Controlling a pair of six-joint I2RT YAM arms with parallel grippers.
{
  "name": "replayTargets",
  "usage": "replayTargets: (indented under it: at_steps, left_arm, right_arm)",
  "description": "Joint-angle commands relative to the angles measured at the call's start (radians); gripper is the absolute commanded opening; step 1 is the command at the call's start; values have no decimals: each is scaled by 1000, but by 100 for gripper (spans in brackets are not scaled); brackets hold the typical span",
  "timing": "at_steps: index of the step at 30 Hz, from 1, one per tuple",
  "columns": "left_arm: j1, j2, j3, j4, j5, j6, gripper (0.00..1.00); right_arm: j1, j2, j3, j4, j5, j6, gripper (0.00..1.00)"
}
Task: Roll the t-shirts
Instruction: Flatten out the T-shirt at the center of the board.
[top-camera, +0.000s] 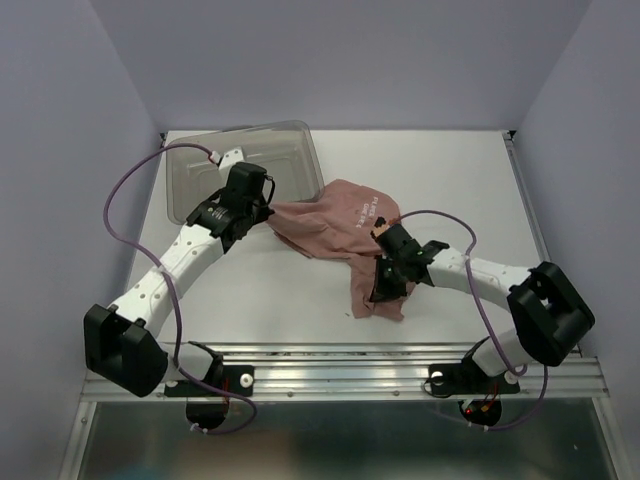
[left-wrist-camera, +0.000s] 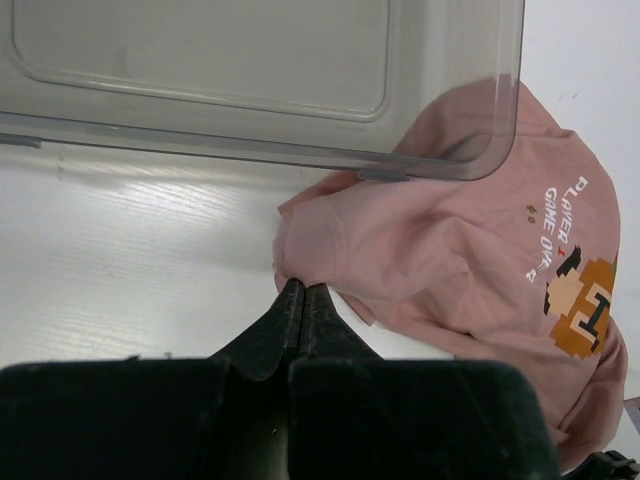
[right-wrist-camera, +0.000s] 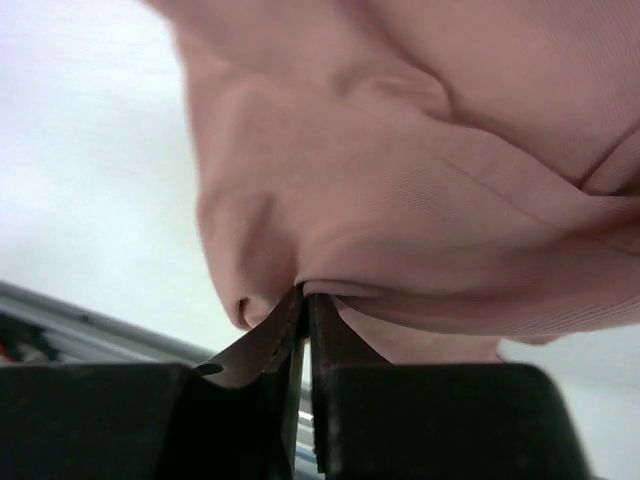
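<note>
Pink t-shirt (left-wrist-camera: 450, 250) reading "PLAYER 1 GAME OVER", left jaws pinching it, right jaws too

clear grey bin (top-camera: 285, 150) sits on the white table's (top-camera: 450, 170) far-left corner.

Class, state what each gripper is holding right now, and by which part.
Both hold the pink t-shirt: the left gripper pinches a bunched edge beside the bin, the right gripper a fold at its near end.
</note>
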Motion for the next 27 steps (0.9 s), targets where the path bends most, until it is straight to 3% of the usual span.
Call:
replayTargets:
  at_steps: [1, 2, 3, 6, 8, 14, 17, 20, 22, 23, 24, 27]
  left_arm:
    - [7, -44, -9, -10, -86, 10, 0]
    - [7, -44, -9, -13, -84, 9, 0]
    - [5, -45, -17, -10, -75, 10, 0]
    - [5, -50, -28, -1, -66, 4, 0]
    - [5, -54, -31, 2, -78, 3, 0]
    - [7, -65, -22, 19, -95, 23, 0]
    - [7, -57, -16, 16, -92, 23, 0]
    - [7, -57, -20, 25, -81, 23, 0]
    - [8, -53, -22, 30, -75, 21, 0]
    - [8, -51, -22, 32, -74, 21, 0]
    - [8, -50, -20, 32, -71, 21, 0]
    - [7, -48, -5, 36, -38, 24, 0]
  right_arm:
    - [29, -57, 107, -61, 170, -1, 14]
    - [29, -89, 110, -75, 212, 6, 21]
    - [29, -156, 105, -98, 252, 28, 33]
    - [29, -265, 62, -141, 361, 86, 51]
    - [29, -299, 26, -161, 378, 121, 51]
    - [29, -330, -122, -162, 217, 195, 53]
    - [29, -348, -163, -164, 176, 188, 64]
    - [29, -354, -198, -141, 160, 181, 65]
    - [29, -332, -205, -101, 163, 186, 60]
    - [29, -316, -211, -84, 169, 189, 49]
    - [29, -284, -212, -70, 178, 188, 25]
    - [29, -246, -185, -88, 234, 172, 1]
